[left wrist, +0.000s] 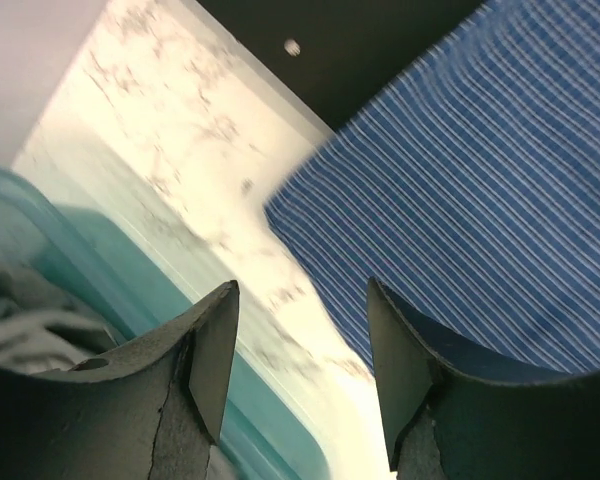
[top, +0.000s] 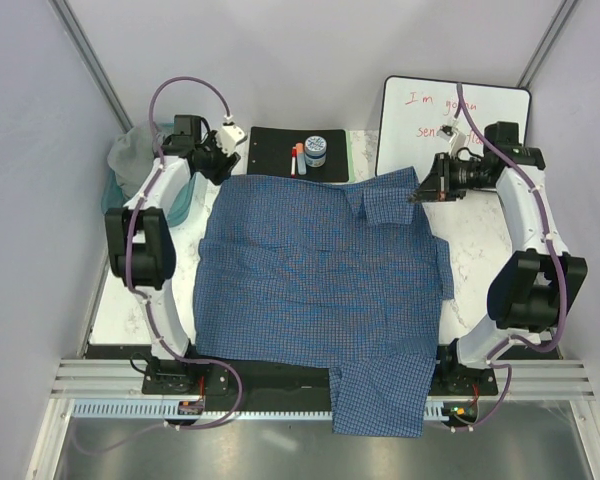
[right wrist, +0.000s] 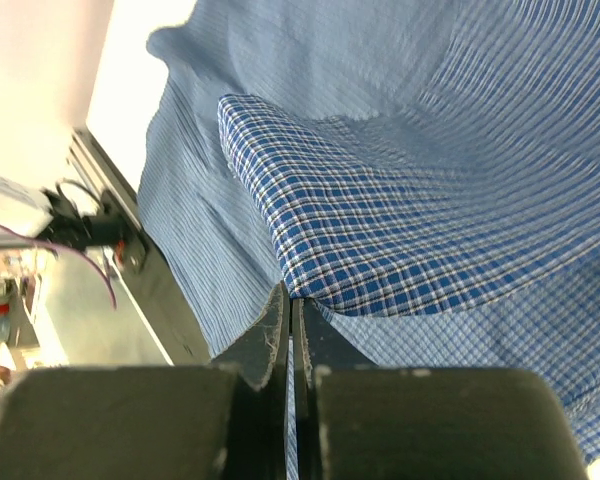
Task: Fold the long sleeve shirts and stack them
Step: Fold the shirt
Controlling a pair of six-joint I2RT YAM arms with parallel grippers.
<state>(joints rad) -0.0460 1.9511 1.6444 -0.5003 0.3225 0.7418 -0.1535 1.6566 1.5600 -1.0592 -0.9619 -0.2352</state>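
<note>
Wrinkles across the blue-and-white checked shirt (top: 315, 275); right gripper (right wrist: 290, 305) clenched on its far-right fold, left gripper (left wrist: 300, 305) spread wide.

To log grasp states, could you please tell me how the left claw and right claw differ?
The left claw is open and empty; the right claw is shut, pinching the blue checked shirt. Left hovers near the teal tub; right over the shirt. Both are dark.

Jar (top: 316, 151) stands on black mat (top: 270, 155) beside whiteboard (top: 410, 130)
</note>
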